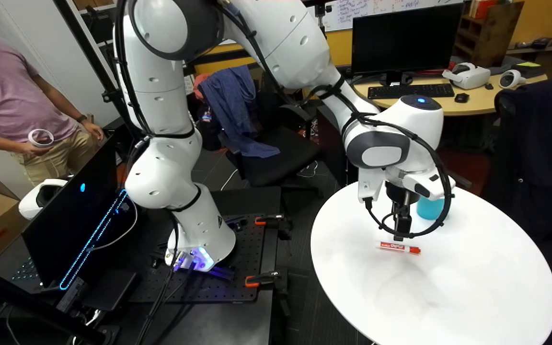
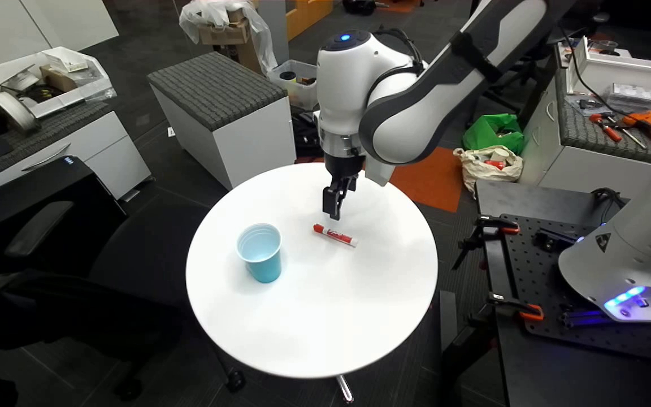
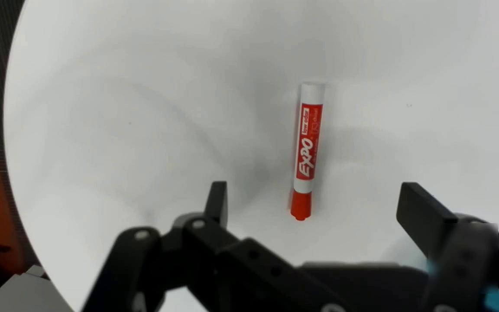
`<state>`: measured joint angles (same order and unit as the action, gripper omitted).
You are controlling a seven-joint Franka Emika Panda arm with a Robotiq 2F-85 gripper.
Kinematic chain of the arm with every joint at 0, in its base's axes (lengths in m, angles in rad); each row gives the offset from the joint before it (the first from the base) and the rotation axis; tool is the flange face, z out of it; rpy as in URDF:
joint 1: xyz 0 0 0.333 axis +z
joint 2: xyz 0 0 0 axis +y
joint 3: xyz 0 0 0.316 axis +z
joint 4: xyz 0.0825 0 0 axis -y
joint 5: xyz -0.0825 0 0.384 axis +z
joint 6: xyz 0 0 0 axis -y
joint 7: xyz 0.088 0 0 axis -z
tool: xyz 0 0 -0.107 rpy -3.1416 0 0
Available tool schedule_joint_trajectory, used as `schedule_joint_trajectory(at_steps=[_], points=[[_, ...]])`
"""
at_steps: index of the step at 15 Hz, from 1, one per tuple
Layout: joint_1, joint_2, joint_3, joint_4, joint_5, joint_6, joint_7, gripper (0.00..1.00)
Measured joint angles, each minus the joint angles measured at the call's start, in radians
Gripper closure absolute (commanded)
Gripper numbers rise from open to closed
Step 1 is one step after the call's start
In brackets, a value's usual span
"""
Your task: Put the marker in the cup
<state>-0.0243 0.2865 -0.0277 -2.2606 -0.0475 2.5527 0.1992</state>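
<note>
The red and white marker lies flat on the round white table. It also shows in an exterior view and, whole, in the wrist view. The light-blue cup stands upright on the table, apart from the marker. It is partly hidden by the gripper and cable in an exterior view; only a sliver shows in the wrist view. My gripper is open and empty above the table near the marker. It also shows in both exterior views.
The robot's base stands on a dark table with clamps, a gap away from the white table. A dark chair stands close to the white table. A desk with a monitor is behind. A person stands beside the base.
</note>
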Motion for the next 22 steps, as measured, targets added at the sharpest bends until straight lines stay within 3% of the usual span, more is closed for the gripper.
schedule_joint_trajectory(at_steps=[22], points=[[-0.001, 0.248, -0.010, 0.192, 0.013, 0.000, -0.023, 0.00]])
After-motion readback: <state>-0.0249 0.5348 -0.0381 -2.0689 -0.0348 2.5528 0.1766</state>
